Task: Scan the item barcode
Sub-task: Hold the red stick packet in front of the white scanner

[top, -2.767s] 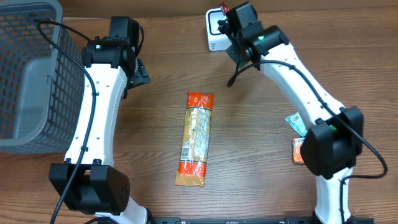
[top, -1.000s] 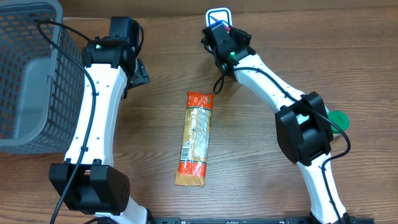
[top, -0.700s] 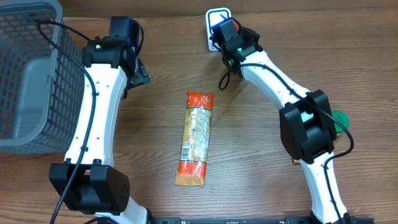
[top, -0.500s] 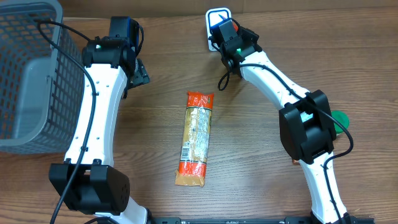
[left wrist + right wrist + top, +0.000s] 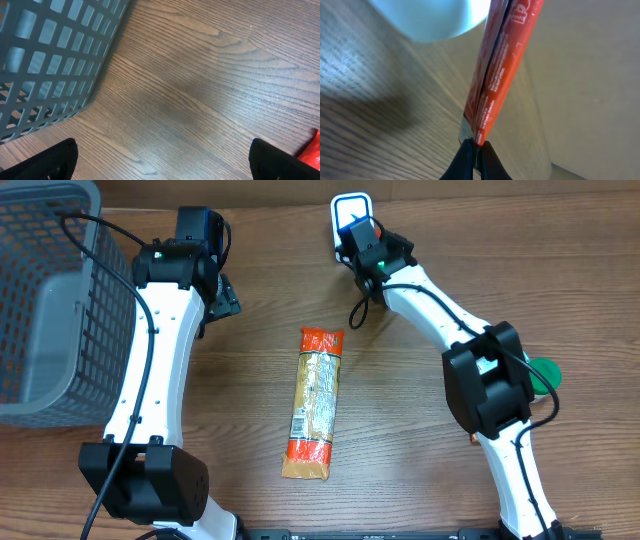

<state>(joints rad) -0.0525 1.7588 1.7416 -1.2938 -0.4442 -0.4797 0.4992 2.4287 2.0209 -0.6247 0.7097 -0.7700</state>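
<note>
My right gripper [image 5: 361,238] is shut on a thin red packet [image 5: 502,65], pinched at its lower edge between the fingertips [image 5: 470,152]. In the overhead view the packet [image 5: 364,227] hangs just over the white, blue-rimmed scanner [image 5: 345,208] at the table's far edge. The scanner's pale face [image 5: 435,17] fills the top left of the right wrist view, close to the packet. No barcode shows on the packet. My left gripper [image 5: 165,165] is open over bare wood, nothing between its fingers [image 5: 55,160].
A grey mesh basket [image 5: 45,300] stands at the far left, its wall [image 5: 45,60] close to my left gripper. A long orange snack bag [image 5: 315,402] lies mid-table. A green round thing [image 5: 546,370] lies by the right arm.
Over the last second my right gripper has shifted slightly right with the red packet, staying at the scanner. The left arm has not moved.
</note>
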